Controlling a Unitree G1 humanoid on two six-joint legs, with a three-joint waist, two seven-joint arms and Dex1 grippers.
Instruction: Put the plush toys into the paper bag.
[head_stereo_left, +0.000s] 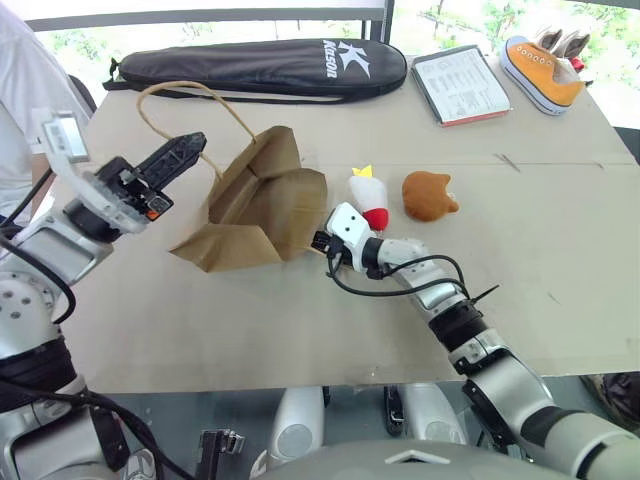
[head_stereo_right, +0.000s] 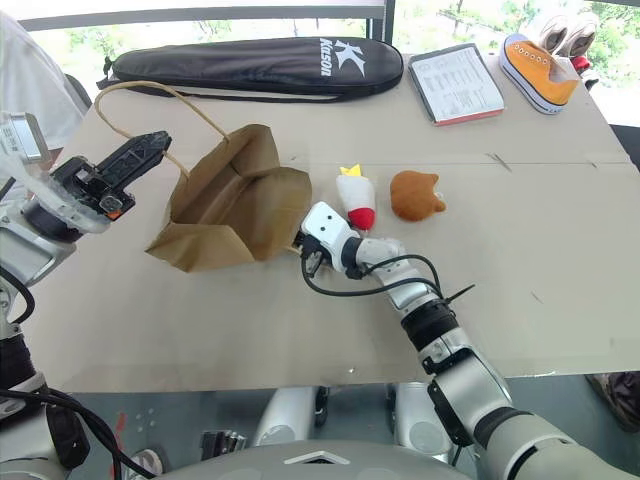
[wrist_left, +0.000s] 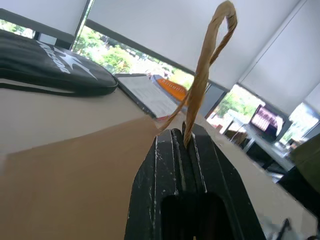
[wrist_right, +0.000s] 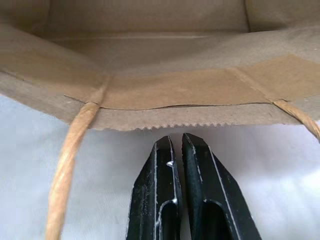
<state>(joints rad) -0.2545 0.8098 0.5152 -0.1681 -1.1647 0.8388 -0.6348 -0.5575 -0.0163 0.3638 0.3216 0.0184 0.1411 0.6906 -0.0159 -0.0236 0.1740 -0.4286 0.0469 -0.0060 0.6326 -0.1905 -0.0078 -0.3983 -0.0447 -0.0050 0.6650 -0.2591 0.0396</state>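
The brown paper bag (head_stereo_left: 262, 205) lies on its side in the middle of the table, its mouth partly open. My left gripper (head_stereo_left: 195, 143) hangs above the bag's left side, shut on one looped paper handle (wrist_left: 205, 70). My right gripper (head_stereo_left: 320, 243) is shut and empty, its tips (wrist_right: 176, 141) just short of the bag's serrated lower rim (wrist_right: 165, 120). The second handle (wrist_right: 67, 170) lies on the table there. A white plush toy (head_stereo_left: 368, 195) with a red end and yellow tuft lies just right of the bag. A brown eared plush toy (head_stereo_left: 428, 195) lies beside it.
A long black racket case (head_stereo_left: 260, 65) lies along the far edge. A booklet (head_stereo_left: 460, 85) and an orange sneaker (head_stereo_left: 540, 72) sit at the far right. A person in white (head_stereo_left: 20, 90) stands at the table's left. The table's near edge (head_stereo_left: 300, 385) runs below my right arm.
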